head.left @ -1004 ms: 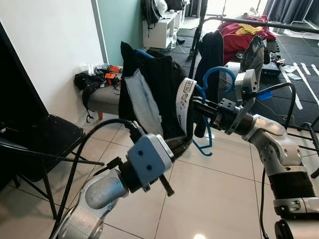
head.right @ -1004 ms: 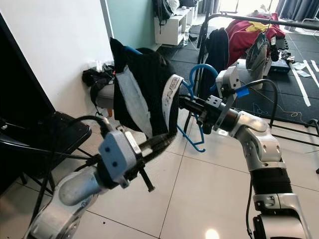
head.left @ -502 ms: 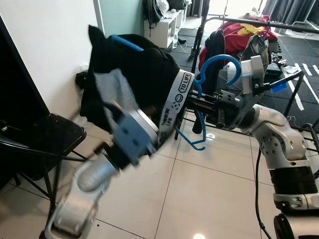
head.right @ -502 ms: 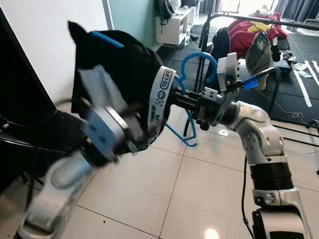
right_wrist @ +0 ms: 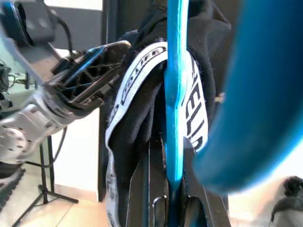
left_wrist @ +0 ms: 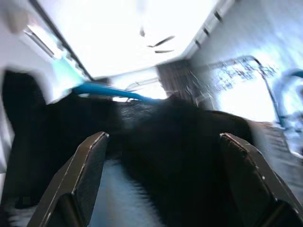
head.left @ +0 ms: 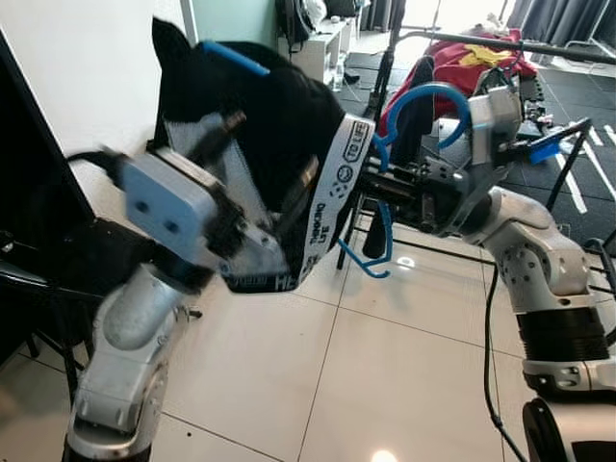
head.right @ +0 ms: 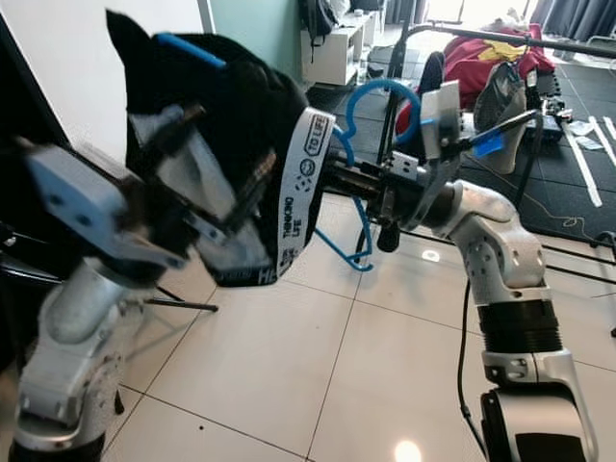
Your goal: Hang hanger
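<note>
While the right end effector (head.left: 377,185) pinches the blue hanger (head.left: 416,96) below its hook, the left end effector (head.left: 265,178) (fingers spread, blurred) presses into the black garment (head.left: 274,106) draped on it, above the tiled floor (head.left: 385,366).

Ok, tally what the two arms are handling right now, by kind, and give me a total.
Blue hanger: 1, shut in the right tool below its hook.
Black garment with a white lettered band: 1, draped on the hanger.
Tools: 2; the left tool is open, its fingers against the cloth.
Total: 4
</note>
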Controlling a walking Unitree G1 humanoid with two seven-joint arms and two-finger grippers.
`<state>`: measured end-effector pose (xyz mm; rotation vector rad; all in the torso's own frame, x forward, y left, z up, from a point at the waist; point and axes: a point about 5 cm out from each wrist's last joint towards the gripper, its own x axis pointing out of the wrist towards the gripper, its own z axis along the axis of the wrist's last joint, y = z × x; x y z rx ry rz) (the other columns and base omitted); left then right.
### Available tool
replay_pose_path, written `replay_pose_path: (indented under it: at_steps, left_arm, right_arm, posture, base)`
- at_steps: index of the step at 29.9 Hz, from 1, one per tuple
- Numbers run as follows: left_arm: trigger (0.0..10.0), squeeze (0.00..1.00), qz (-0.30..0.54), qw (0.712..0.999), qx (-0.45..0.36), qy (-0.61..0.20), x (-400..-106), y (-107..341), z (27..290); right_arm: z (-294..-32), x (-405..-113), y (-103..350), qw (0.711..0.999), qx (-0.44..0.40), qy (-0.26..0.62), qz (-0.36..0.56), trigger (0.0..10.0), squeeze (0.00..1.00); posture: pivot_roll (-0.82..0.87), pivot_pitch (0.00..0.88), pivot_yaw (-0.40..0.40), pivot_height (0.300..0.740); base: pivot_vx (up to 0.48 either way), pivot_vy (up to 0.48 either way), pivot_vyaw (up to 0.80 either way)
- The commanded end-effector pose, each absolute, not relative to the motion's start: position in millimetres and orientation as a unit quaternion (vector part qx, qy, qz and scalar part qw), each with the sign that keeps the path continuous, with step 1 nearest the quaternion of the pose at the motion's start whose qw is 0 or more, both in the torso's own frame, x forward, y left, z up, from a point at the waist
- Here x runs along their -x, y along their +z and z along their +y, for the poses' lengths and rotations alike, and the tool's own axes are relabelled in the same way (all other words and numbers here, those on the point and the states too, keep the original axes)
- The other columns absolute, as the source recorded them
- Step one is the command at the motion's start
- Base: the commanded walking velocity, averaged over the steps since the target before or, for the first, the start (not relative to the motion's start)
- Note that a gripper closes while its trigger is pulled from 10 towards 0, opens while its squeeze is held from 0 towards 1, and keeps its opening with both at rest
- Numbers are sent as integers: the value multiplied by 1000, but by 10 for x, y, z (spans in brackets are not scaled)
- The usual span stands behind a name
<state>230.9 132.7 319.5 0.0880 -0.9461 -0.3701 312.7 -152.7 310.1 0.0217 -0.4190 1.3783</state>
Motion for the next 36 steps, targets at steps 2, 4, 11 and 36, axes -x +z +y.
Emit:
replay_pose_path:
  at_steps: [2, 4, 11, 36]
  left_arm:
    - [10000, 1000, -482, 862, -14, -154, -2265, 3305, 1463]
    - [10000, 1000, -490, 859, -4, -149, -2262, 3348, 1524]
    - [10000, 1000, -479, 861, 16, -172, -2270, 3288, 1533]
    - [10000, 1000, -416, 893, 49, -167, -2301, 2906, 1473]
  right_arm:
    - [-1562, -3058, 3258, 737, -7, 639, -220, 10000, 0]
    - [-1584, -3054, 3276, 738, -8, 637, -223, 10000, 0]
    - [-1617, -3086, 3347, 749, -11, 618, -238, 10000, 0]
    - [-1674, -3125, 2924, 778, 15, 613, -134, 10000, 0]
  posture:
    - [-58, 62, -22, 740]
    - [-58, 65, -22, 740]
    - [-62, 67, -22, 740]
    - [-57, 83, -33, 740]
  base:
    - [0, 0, 0]
    - [0, 0, 0]
    - [0, 0, 0]
    - [0, 0, 0]
